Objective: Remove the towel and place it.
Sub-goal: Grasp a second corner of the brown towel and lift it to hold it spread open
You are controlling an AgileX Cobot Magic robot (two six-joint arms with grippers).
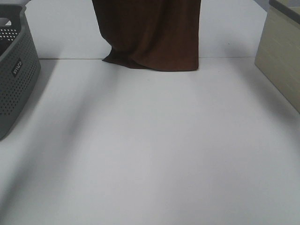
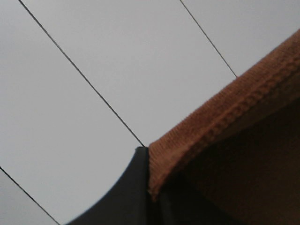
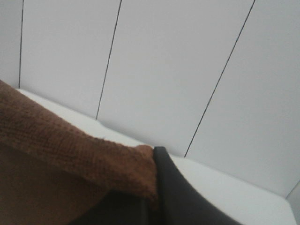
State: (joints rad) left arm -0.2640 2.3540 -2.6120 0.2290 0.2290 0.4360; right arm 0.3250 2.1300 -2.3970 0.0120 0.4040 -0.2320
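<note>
Table (image 1: 150,154): white, matt, with a soft shadow across the left side.
Background: white panelled wall (image 3: 154,70) with thin dark seams, seen in both wrist views.
Towel (image 1: 150,33): dark brown, hanging at far centre from above the frame. Its lower hem meets the table and is slightly bunched at the left corner.
Left gripper (image 2: 151,187): jaws pressed together, pinching the stitched hem of the Towel.
Right gripper (image 3: 152,197): jaws pinching a corner of the Towel, with the cloth falling away below.
Basket (image 1: 16,70): grey, perforated, at the far left, well apart from the Towel.
Box (image 1: 281,56): pale wood-grain, far right, partly out of frame.
</note>
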